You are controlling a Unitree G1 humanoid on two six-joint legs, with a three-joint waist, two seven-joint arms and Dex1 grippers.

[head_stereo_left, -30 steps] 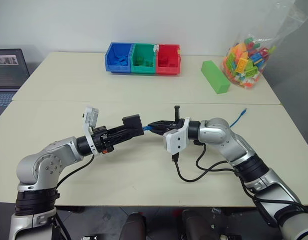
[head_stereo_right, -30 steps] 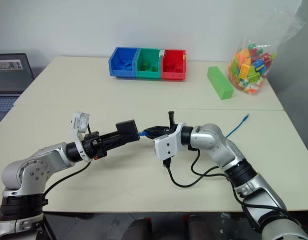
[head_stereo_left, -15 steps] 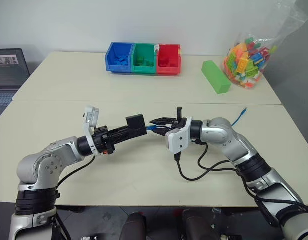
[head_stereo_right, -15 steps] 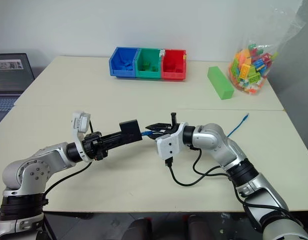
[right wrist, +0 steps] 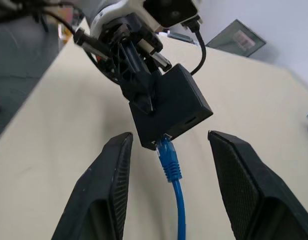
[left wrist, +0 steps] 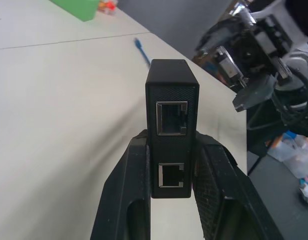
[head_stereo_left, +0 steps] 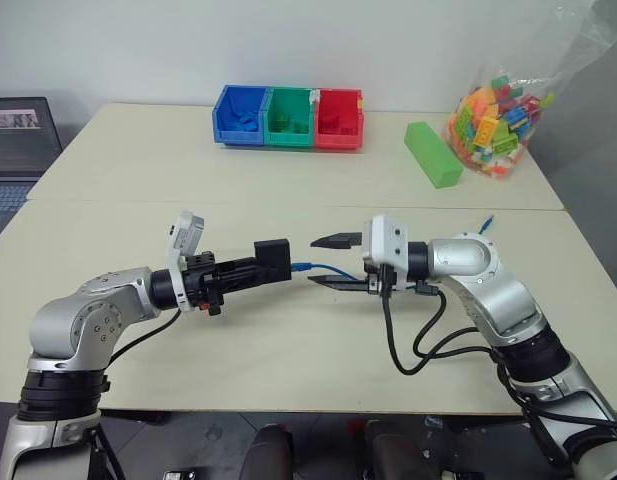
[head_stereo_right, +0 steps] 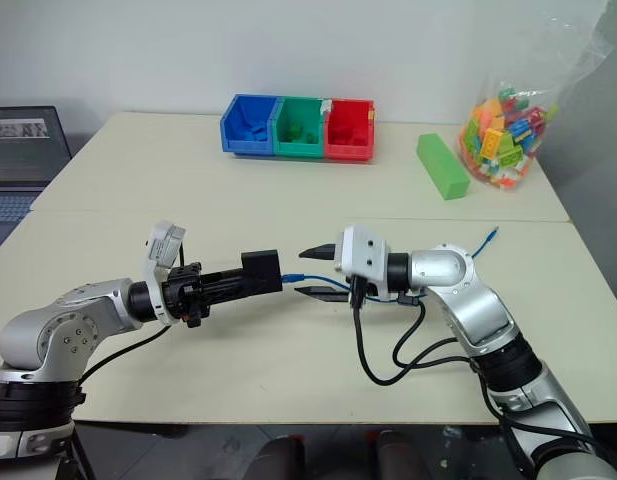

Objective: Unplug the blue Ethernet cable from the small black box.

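Note:
My left gripper is shut on the small black box and holds it above the table, pointing right. In the left wrist view the box stands between the fingers with two empty ports facing the camera. The blue Ethernet cable runs from the box's far face to the right; its other end lies on the table. Its blue plug meets the box's edge; I cannot tell whether it is seated. My right gripper is open, one finger above and one below the cable, touching neither.
Blue, green and red bins stand in a row at the table's back. A green block and a bag of coloured bricks are at the back right. A laptop sits at the far left. Black arm cables loop on the table.
The right gripper was shut on the plug at the box; it has opened, rolled so its fingers stand one above the other, and drawn back to the right. The left gripper kept the box.

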